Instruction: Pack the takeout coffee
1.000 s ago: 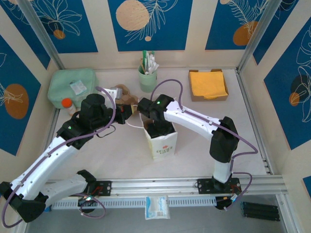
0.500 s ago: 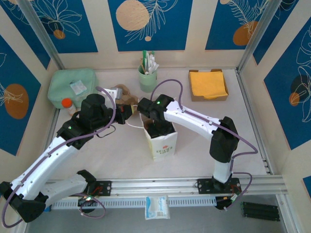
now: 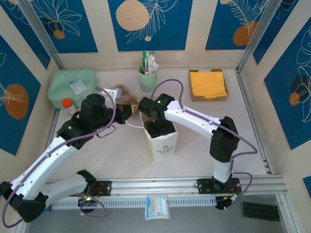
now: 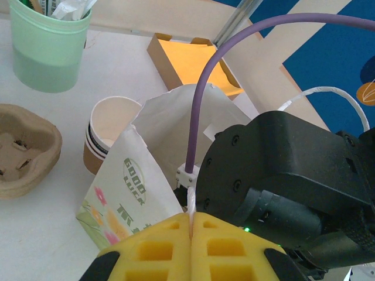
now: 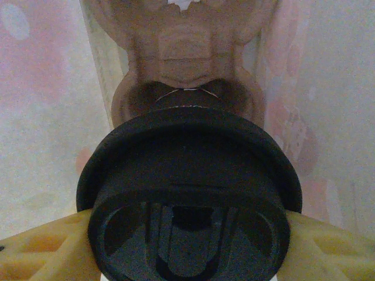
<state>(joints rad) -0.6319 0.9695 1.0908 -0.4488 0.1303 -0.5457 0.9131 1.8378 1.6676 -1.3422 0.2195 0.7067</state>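
Grips the takeout coffee [image 5: 188, 193] by its sides in the right tool [image 5: 188, 249], long axis vertical inside the paper bag [image 3: 163, 143], pulp carrier [image 5: 186, 52] straight below the tool's tips, left tool [image 4: 191, 237] alongside, clamped on the bag's white string handle [image 4: 190, 202].

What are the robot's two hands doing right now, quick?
Left gripper: closed on the white handle of the paper bag.
Right gripper: closed on the takeout coffee.

Bright, even light falls on the table [image 3: 204, 141], shadows soft; inside the paper bag [image 5: 41, 117] it is dim, pinkish and blurred.
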